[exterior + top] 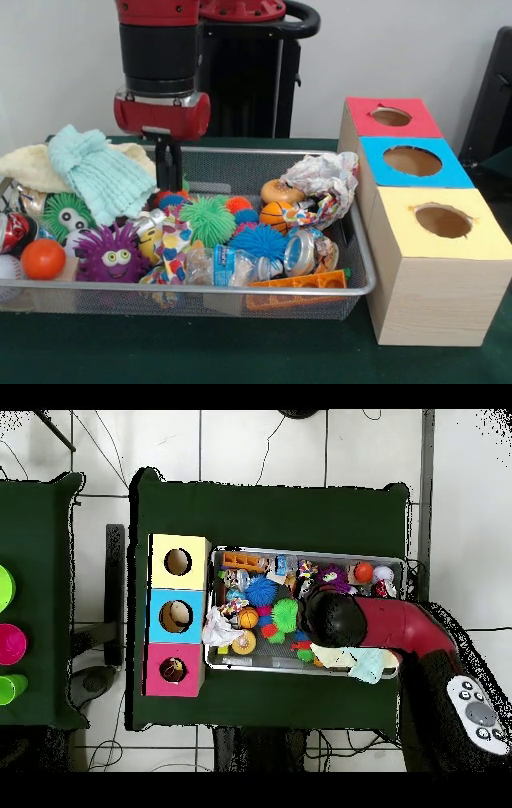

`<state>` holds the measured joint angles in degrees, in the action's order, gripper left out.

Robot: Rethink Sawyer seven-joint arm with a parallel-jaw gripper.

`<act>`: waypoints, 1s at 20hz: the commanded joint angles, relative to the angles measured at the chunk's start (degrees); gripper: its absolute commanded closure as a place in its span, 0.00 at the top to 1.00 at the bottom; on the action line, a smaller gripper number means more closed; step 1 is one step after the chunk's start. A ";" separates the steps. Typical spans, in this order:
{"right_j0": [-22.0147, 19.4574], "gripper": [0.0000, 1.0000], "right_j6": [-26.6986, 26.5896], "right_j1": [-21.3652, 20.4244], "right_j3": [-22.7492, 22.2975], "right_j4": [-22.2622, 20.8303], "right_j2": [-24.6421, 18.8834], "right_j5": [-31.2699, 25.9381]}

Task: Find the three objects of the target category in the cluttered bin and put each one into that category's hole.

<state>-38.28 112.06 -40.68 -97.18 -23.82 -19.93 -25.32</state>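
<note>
The wire mesh bin (240, 290) is full of mixed toys; it also shows in the overhead view (300, 552). My gripper (169, 172) hangs from the red and black arm and is above the bin, a little left of its middle, just right of a mint cloth (96, 180). Its tips are over the toys there, above a small blue and red spiky ball (170, 198). No yellow duck, striped tiger or tan bear shows; they are hidden or out of view. The red box's hole (391, 117) is farthest back on the right, and it also shows in the overhead view (173, 670).
The blue box (376, 152) and the yellow box (400, 240) stand in a row with the red box, right of the bin. The bin holds purple (114, 254), green (208, 220) and blue (258, 240) puffer balls, an orange ball (43, 258) and crumpled paper (324, 180).
</note>
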 commanded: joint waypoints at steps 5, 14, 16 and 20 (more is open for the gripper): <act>5.14 0.00 -7.13 5.62 21.10 1.29 -1.99 -23.63; 7.90 0.00 -1.13 11.85 24.82 3.54 -1.52 -25.43; 8.36 0.00 -1.39 12.38 24.27 2.76 -0.94 -24.93; 7.95 0.00 -0.44 13.16 23.33 3.40 -0.56 -23.01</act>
<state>-30.07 112.06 -32.85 -75.91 -20.92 -20.15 -45.97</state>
